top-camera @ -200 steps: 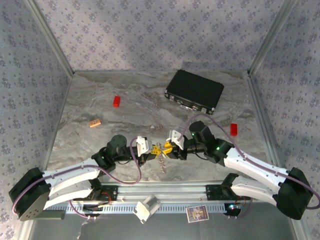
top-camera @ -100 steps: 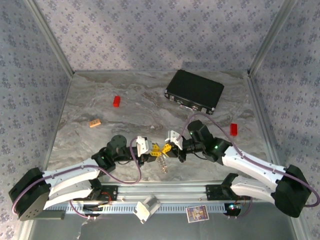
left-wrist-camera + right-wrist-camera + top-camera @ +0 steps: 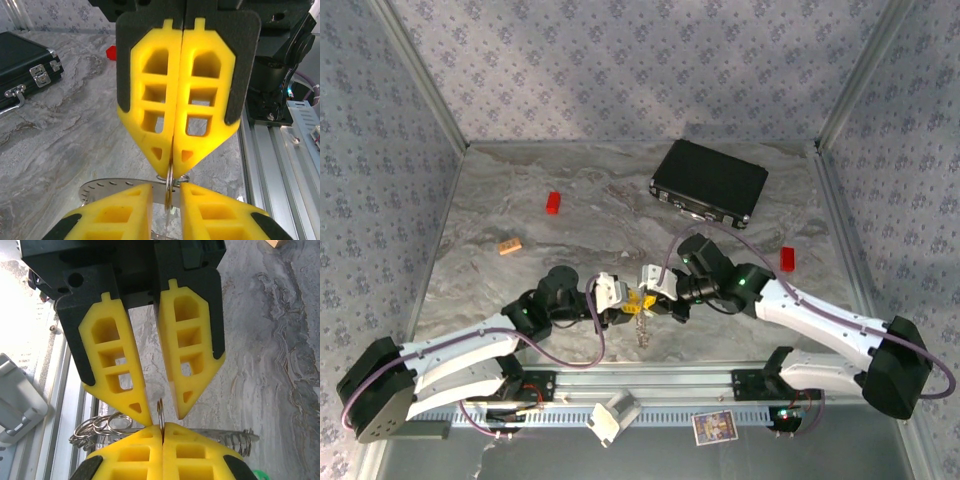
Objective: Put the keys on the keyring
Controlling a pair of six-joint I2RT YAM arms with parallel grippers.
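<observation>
Fingers point(image 3: 202, 100) of the right gripper point(image 3: 172, 170) pinch only the keyring point(image 3: 169, 192) rim while the left gripper point(image 3: 161, 416) stands slightly spread, so the ring could twist out.

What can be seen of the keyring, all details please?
The keyring is a thin silvery metal ring, seen edge-on, near the front edge of the table. The right gripper is shut on its rim. The left gripper stands open around it, with a gap on either side. Small silvery wire loops bunch beside it.
</observation>
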